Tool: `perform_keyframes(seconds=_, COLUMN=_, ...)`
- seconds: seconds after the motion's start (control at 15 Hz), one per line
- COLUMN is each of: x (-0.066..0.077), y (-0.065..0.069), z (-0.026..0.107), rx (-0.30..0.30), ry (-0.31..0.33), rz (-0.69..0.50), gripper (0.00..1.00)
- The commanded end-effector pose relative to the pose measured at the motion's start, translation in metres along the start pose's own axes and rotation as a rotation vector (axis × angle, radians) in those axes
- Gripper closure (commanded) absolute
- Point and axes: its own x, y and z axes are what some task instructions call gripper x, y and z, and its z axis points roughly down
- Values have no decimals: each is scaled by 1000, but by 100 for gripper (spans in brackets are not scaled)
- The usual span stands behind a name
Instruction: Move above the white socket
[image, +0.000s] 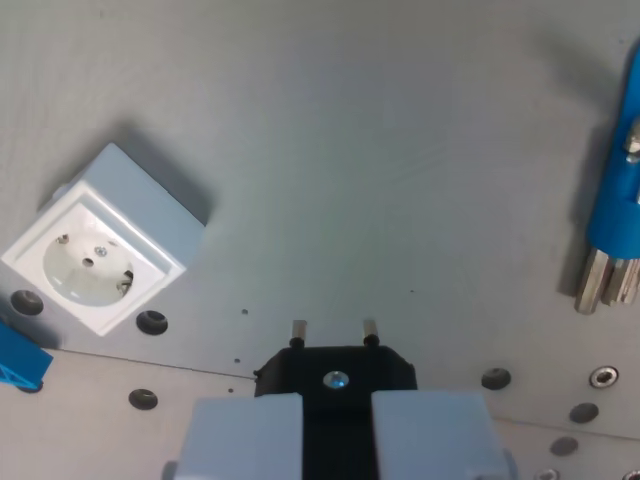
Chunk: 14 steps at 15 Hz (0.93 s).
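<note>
The white socket (98, 252) is a square box with a round recessed face, lying on the grey plate at the wrist view's left. My gripper (336, 425) sits at the bottom centre, its two pale fingers (245, 435) shut on a black plug (335, 372). Two metal pins of the plug point up the picture. The socket lies well to the left of the plug and slightly higher in the picture, with bare plate between them.
A blue part on an aluminium post (615, 225) stands at the right edge. A blue piece (20, 362) pokes in at the lower left. Several bolt holes (150, 321) and a plate seam run along the bottom.
</note>
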Motion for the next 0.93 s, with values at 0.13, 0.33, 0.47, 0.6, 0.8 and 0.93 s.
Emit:
perform_keyframes(seconds=0.13, x=-12, y=-13, z=13, rx=-40, ry=115, rz=-253, gripper=100)
perform_keyframes(seconds=0.33, x=-17, y=-23, z=23, rx=-45, ry=117, rz=-316, gripper=100)
perform_keyframes(seconds=0.47, x=-20, y=-30, z=31, rx=-48, ry=118, rz=-358, gripper=100)
perform_keyframes(seconds=0.6, x=-24, y=-38, z=39, rx=-52, ry=120, rz=-401, gripper=100)
perform_keyframes(seconds=0.8, x=-28, y=-50, z=51, rx=-55, ry=114, rz=-450, gripper=100)
perform_keyframes(seconds=0.93, x=-30, y=-57, z=59, rx=-56, ry=106, rz=-481, gripper=100)
